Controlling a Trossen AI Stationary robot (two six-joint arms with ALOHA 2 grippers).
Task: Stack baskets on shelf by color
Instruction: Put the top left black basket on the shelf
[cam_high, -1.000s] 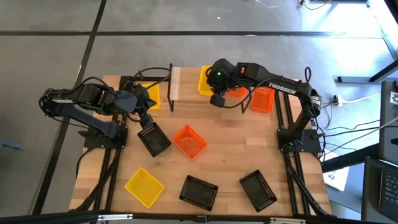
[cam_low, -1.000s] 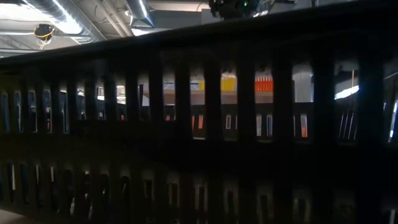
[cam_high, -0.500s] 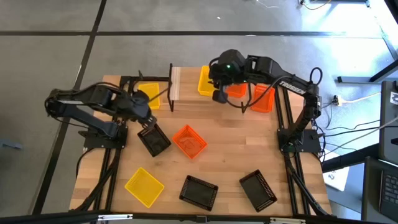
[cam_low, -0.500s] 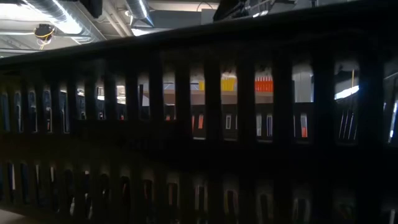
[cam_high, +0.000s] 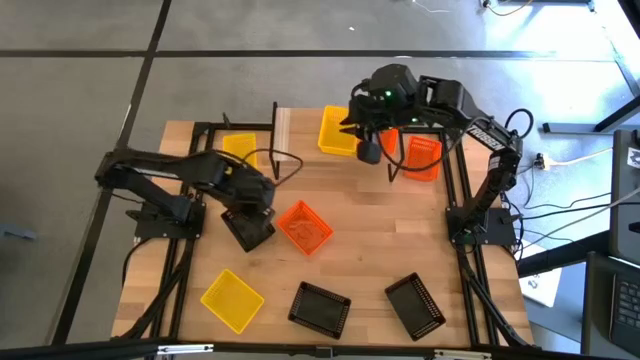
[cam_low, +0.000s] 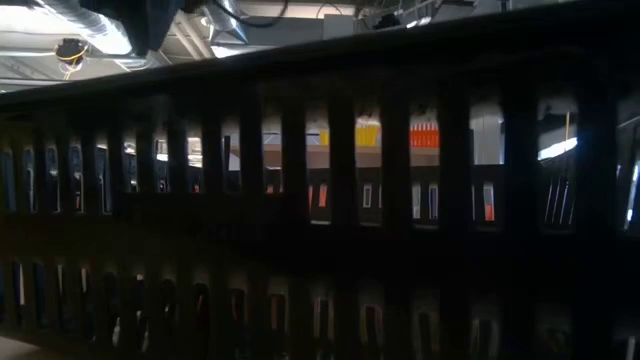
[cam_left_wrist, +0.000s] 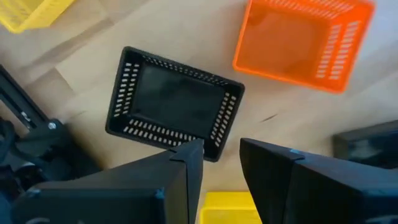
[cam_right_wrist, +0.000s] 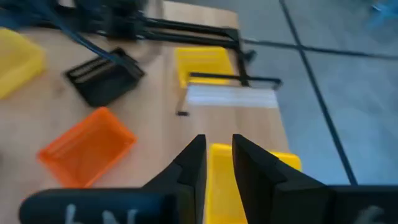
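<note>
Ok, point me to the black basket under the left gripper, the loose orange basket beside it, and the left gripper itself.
black basket (cam_left_wrist: 171, 102), left wrist view, its floor
orange basket (cam_high: 305, 226), high view, its middle
left gripper (cam_left_wrist: 221, 165), left wrist view, gap between fingertips

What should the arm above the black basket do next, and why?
Probably go straight down. The left gripper hangs open over the black basket, its fingers still well above the near wall and not yet gripping it. The basket sits on the table beside an orange basket, so lowering and then closing should catch that wall.
</note>
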